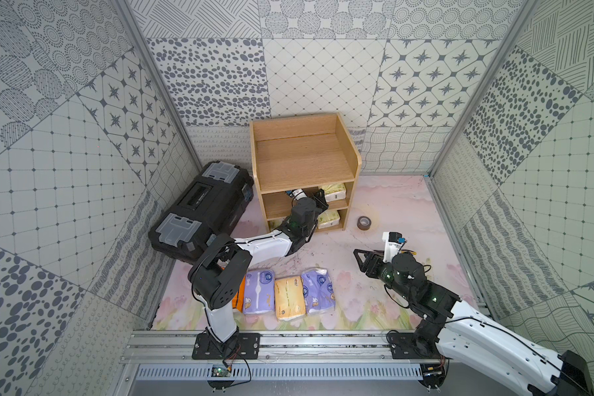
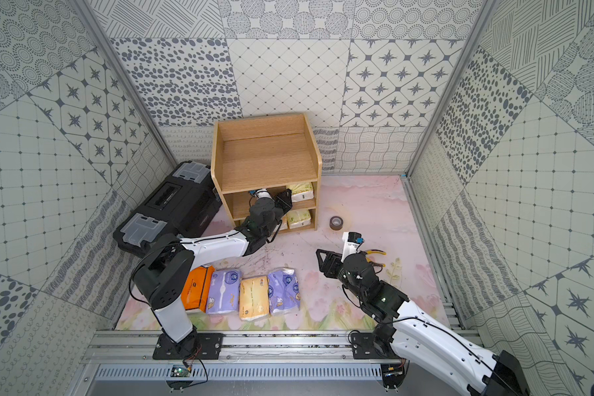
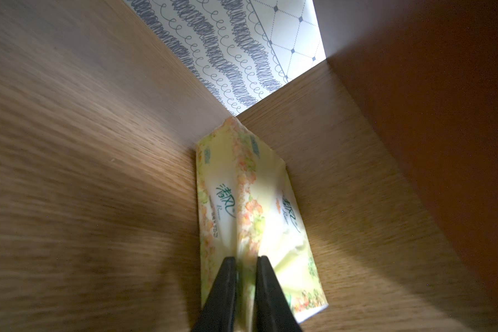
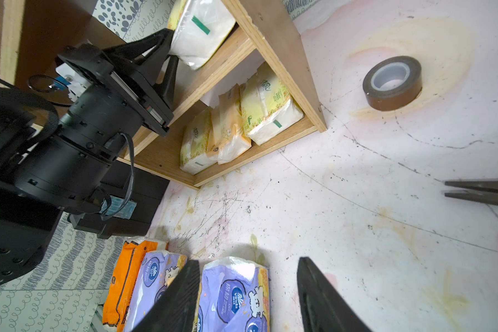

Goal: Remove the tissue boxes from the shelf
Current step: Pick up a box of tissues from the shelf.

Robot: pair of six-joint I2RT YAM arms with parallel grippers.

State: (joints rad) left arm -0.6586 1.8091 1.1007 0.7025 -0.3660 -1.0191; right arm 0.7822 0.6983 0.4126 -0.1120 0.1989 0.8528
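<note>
Now, pinched narrow with the left gripper (image 3: 245, 258) on the seam ridge of a pale green-yellow tissue pack (image 3: 242, 186), at the right end of the middle tier of the shelf (image 1: 302, 154), against the side panel. Maybe film only in the pinch; hard to tell. Draw straight out along the board, slowly, clearing the front edge before lifting. Leave the right gripper (image 4: 246, 263) half open, empty, over the mat (image 1: 391, 212) near the lavender pack (image 4: 233, 293).
</note>
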